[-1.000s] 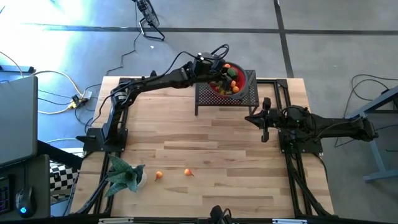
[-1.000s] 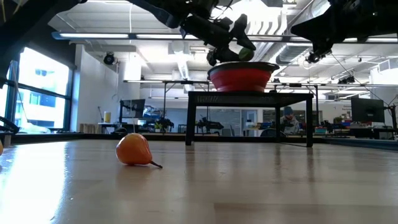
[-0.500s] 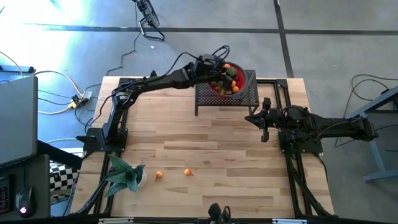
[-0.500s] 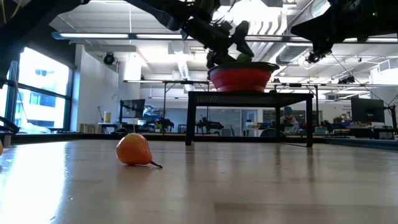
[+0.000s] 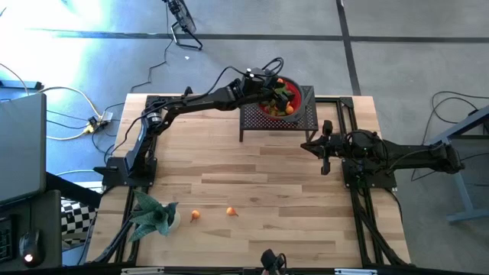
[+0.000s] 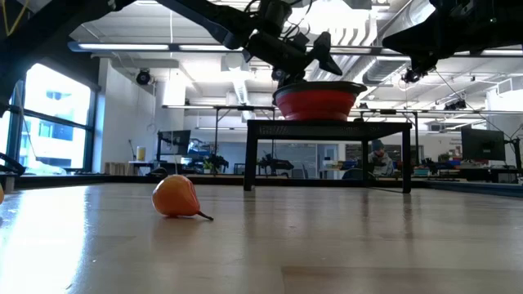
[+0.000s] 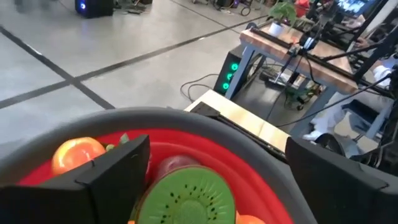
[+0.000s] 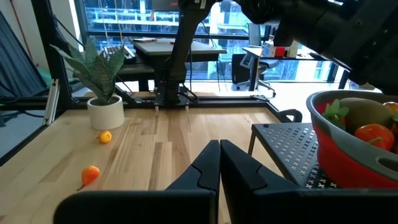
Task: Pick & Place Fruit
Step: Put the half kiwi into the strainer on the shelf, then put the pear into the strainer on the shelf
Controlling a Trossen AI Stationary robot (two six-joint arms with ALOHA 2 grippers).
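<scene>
Left gripper (image 5: 276, 85) reaching over the red bowl (image 5: 299, 109), fingers (image 7: 115, 171) spread wide with nothing between them, hovering just above the fruit piled inside. In the left wrist view, a halved kiwi (image 7: 189, 198) showing its green face directly below the open jaws, an orange (image 7: 76, 154) beside it near the bowl's grey rim, a dark-red piece between the two. Bowl perched on a small black perforated stand (image 5: 263, 120) at the far edge of the wooden table (image 5: 252, 176); seen from table height, gripper (image 6: 298, 51) just over the bowl (image 6: 317, 103), not touching its rim. Right gripper (image 5: 324, 158) parked near the stand's right front corner, well apart from the bowl, jaws pressed together and holding nothing; in its own wrist view, fingers (image 8: 208, 168) closed against each other, pointing across the table. Two small orange fruits left on the tabletop near the front left: one (image 5: 195, 215) just beside the potted leafy plant (image 5: 153, 214), the other (image 5: 230, 211) a little to its right. From table height, one orange fruit (image 6: 176, 197) lying on the wood with a short stem trailing. Rest of the fruit heaped in the bowl, among it green and orange pieces (image 8: 367, 127).
</scene>
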